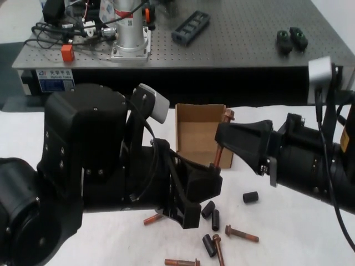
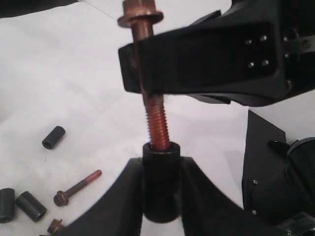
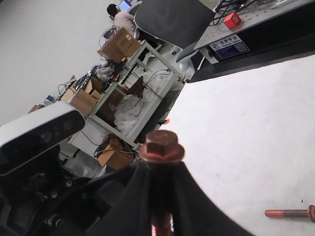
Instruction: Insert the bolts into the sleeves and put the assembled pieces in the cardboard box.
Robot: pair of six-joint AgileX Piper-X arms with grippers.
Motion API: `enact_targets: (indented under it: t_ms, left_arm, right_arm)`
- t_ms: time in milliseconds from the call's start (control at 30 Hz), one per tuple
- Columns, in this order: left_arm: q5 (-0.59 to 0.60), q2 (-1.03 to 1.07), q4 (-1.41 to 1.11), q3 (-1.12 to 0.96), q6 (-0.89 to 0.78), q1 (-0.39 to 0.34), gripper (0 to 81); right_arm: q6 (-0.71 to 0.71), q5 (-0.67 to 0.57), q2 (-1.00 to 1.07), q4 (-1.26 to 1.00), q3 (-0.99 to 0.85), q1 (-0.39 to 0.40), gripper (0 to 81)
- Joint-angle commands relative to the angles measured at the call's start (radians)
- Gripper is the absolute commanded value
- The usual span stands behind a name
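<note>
Right gripper (image 2: 141, 66): clamping both fingers on the shank of a copper-coloured bolt (image 2: 156, 123) just under its flanged head, holding it upright, head up.
Left gripper (image 2: 160, 206): pinching a black sleeve (image 2: 160, 172) between its fingers, mouth up, directly beneath the bolt.
Join: the left wrist view is showing the threaded tip meeting the sleeve's mouth; how deep it is sitting cannot be told. In the high view the left gripper's fingers are hiding the sleeve, and the bolt's lower end is disappearing behind them.
Bolt head: the right wrist view is looking along the right gripper's fingers at the hexagonal head poking out above them, with a spare bolt (image 3: 290, 213) lying flat on the white bench (image 3: 256, 123) beyond.
Cardboard box (image 1: 197, 136): standing open toward the middle of the bench's far edge, just behind the held bolt.
Loose sleeves (image 1: 250, 197): four lying toward the near edge, three clustering beside the left gripper, one lying apart on the right arm's side.
Loose bolts (image 1: 241, 234): three lying among and beside that cluster, one more poking out from under the left arm.
</note>
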Motion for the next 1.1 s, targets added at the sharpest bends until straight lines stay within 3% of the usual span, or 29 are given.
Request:
enact_targets:
  t_ms: [0,200,233,367,400,567,767,933,1067]
  left_arm:
    - [0.001,-0.011,-0.028,-0.005,-0.014,-0.001,0.6]
    - [-0.013,-0.011,-0.04,-0.005,-0.014,-0.001,0.6]
    - [-0.025,-0.011,-0.048,-0.005,-0.014,-0.001,0.6]
    - [-0.101,-0.011,-0.067,-0.005,-0.015,-0.001,0.6]
    - [-0.124,-0.011,-0.067,-0.005,-0.015,-0.001,0.6]
    - [-0.339,0.046,-0.15,-0.019,-0.026,0.001,0.6]
    - [-0.429,0.328,-0.019,-0.26,-0.077,0.047,0.6]
    - [-0.463,0.603,0.214,-0.581,-0.054,0.084,0.6]
    - [-0.432,0.819,0.354,-0.853,-0.047,0.102,0.6]
  right_arm:
    - [-0.034,-0.031,0.002,0.005,-0.002,0.005,0.2]
    - [-0.053,-0.136,0.002,0.005,-0.002,0.005,3.2]
    - [-0.058,-0.139,0.002,0.005,-0.002,0.005,9.0]
    - [-0.06,-0.125,0.002,0.005,-0.002,0.005,46.6]
    - [-0.043,-0.125,0.002,0.007,-0.002,-0.002,51.7]
    - [-0.088,-0.132,-0.036,0.141,-0.002,-0.088,45.2]
    - [-0.325,-0.06,-0.126,0.544,-0.002,-0.229,44.2]
    - [-0.464,0.15,-0.127,0.799,-0.002,-0.246,44.2]
    - [-0.486,0.235,-0.106,0.882,-0.002,-0.238,44.2]
